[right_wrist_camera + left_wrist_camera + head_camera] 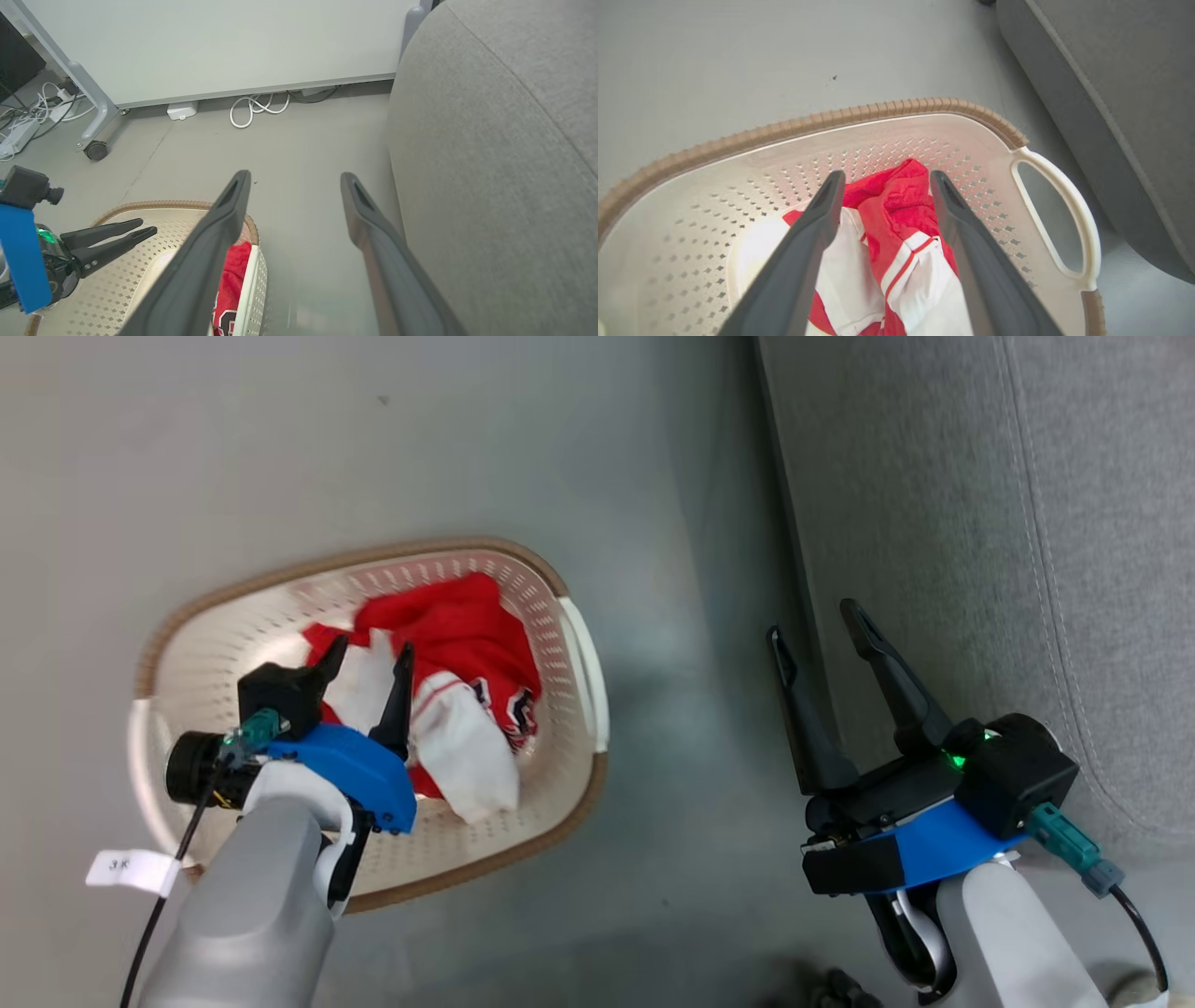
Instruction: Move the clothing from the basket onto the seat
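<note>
Over the laundry basket [373,553] at nine o'clock, the left gripper [372,658] is hovering, fingers spread wide above the red-and-white clothing [467,625], apparently readying a grasp; the right gripper [812,623] is hanging open beside the grey seat [934,476] at three o'clock.

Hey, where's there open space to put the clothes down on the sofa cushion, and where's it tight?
The seat is bare grey fabric from its edge past the stitched seam. The floor strip between basket and seat is free too. Crowded: the basket's middle, where the clothing heaps under the open left jaws.
</note>
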`<state>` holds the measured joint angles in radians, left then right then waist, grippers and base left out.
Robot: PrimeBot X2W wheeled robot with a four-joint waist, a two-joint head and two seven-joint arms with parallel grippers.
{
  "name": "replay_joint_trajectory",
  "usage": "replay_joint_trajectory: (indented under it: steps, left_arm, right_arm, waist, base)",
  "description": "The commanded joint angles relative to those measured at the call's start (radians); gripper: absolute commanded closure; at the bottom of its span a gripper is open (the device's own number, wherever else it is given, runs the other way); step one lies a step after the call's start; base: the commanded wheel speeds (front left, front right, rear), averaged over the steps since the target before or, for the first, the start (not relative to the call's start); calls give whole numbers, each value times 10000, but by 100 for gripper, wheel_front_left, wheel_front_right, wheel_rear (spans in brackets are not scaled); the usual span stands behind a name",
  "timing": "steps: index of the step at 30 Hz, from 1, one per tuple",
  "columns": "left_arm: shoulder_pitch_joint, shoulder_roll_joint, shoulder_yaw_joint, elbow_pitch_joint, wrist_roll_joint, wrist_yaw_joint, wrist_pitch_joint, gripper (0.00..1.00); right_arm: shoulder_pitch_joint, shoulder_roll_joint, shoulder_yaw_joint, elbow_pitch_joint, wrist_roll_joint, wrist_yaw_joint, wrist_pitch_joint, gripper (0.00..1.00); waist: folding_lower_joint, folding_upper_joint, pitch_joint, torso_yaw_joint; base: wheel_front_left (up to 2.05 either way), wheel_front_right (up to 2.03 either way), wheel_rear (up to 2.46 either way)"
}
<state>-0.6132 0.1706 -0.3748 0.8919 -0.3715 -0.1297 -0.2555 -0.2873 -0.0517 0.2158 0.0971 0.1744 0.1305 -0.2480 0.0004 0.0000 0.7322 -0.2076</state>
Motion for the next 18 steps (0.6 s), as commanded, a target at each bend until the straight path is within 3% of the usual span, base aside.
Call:
replay_joint_trajectory:
  steps: [1,8,18]
  left_arm:
    - [-387,121,-122,191,-136,-4,80,0]
    - [-1232,375,-370,1231,-501,-2,213,0]
    - [-2015,532,-170,2586,-647,756,901,0]
  right_arm:
    - [-253,23,76,29,140,5,-82,0]
    - [-522,21,491,158,557,5,-180,0]
    - [-607,21,820,-156,1009,5,-183,0]
  waist:
    - [-4,0,1011,-779]
    - [-4,0,1633,-1195]
    - [-4,0,2030,-1675]
  base:
    - [0,0,0]
    - [0,0,0]
    - [0,0,0]
